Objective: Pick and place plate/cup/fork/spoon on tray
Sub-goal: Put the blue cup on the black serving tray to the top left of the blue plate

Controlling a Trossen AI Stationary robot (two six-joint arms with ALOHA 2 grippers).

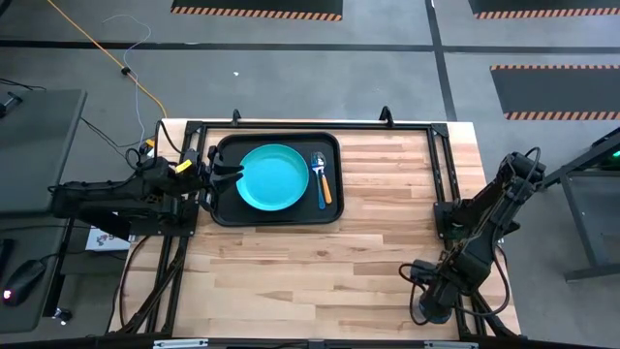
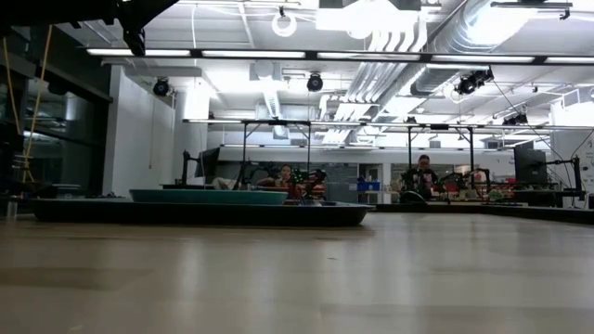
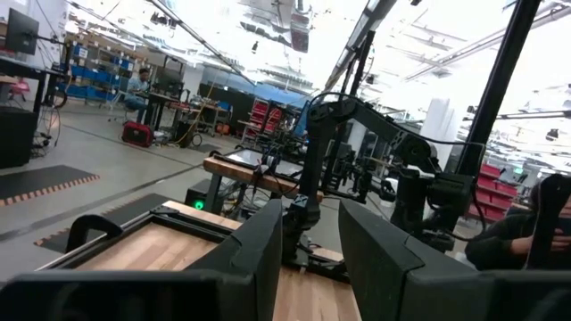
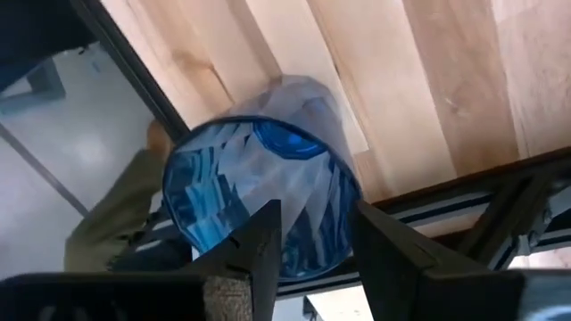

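The black tray (image 1: 222, 208) sat on the wooden table (image 1: 368, 242), toward its far left part, with the long side running across. The turquoise plate (image 1: 273, 177) lay flat in the middle of the tray. Just to the right of the plate, still inside the tray's rim, the spoon (image 1: 325, 186) with its orange handle and the fork (image 1: 318, 170) lay close together, roughly parallel, their heads toward the far edge; whether they touched could not be told. From table height the tray (image 2: 186, 214) showed as a low dark slab with the plate (image 2: 209, 196) rising slightly above its rim. The left gripper (image 1: 221, 174) was at the tray's left edge, pointing toward the plate, and in the left wrist view its fingers (image 3: 259, 259) stood a narrow gap apart with nothing between them, looking out level across the table toward the right arm. The right gripper (image 1: 433, 308) was at the near right corner of the table, well apart from the tray. In the right wrist view the blue cup (image 4: 259, 192) lay tipped with its open mouth toward the camera, over the table's edge, and the right gripper's fingers (image 4: 268, 241) stood open over the cup's mouth and rim, not closed on it.
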